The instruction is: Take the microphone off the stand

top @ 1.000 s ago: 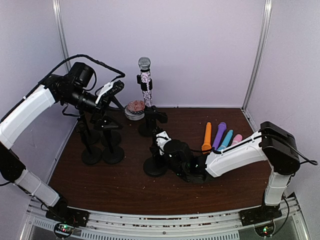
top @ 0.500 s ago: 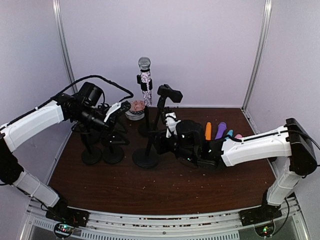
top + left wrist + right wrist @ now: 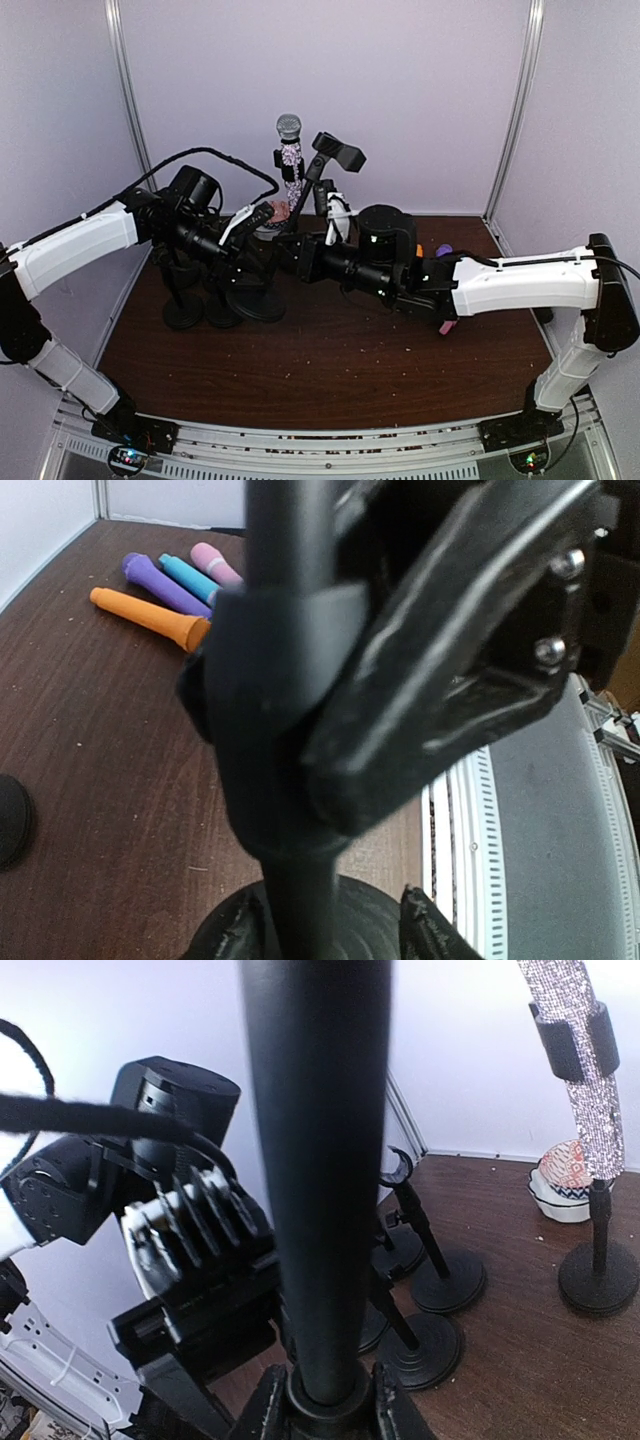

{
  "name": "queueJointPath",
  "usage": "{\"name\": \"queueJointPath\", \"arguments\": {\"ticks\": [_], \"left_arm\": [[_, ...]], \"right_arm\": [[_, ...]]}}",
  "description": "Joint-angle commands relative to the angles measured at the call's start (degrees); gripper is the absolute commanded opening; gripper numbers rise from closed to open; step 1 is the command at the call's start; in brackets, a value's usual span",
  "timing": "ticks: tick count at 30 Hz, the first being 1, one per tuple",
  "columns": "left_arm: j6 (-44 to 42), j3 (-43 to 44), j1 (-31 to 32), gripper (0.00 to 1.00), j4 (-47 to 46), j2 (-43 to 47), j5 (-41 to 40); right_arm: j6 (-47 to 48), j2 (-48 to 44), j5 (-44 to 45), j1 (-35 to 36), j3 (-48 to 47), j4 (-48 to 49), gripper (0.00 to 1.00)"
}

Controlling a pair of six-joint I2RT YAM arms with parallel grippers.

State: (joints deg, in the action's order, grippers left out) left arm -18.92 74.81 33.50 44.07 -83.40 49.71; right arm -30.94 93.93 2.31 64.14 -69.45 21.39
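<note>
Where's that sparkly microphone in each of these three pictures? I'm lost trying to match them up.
Top external: the sparkly microphone stands upright at the back, centre.
Left wrist: not in it.
Right wrist: top right corner, clipped upright.
Shared landmark: the black stand pole, large and close in both wrist views.

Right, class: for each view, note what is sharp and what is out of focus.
Top external: evenly lit, sharp throughout, glitter microphone crisp. Left wrist: the near stand pole is blurred, the orange microphone behind clearer. Right wrist: that pole soft too.
</note>
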Motion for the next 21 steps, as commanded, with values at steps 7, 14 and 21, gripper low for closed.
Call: {"name": "queueJointPath", "arguments": {"ticks": [7, 14, 21], "left_arm": [[1.49, 1.84, 0.46, 0.19, -1.98, -0.89, 6.19], [0.09, 5.60, 0.45, 0.29, 0.99, -0.89, 7.19], [-1.69, 5.52, 0.45, 0.54, 2.26, -0.09, 5.45]], "right_arm": [[-0.33, 0.14, -1.77, 1.40, -6.50, 1.93, 0.00], [0.21, 0.42, -2.83, 2.01, -7.54, -0.30, 0.00], [0.98, -0.23, -2.95, 2.32, -7.23, -1.36, 0.00]]}}
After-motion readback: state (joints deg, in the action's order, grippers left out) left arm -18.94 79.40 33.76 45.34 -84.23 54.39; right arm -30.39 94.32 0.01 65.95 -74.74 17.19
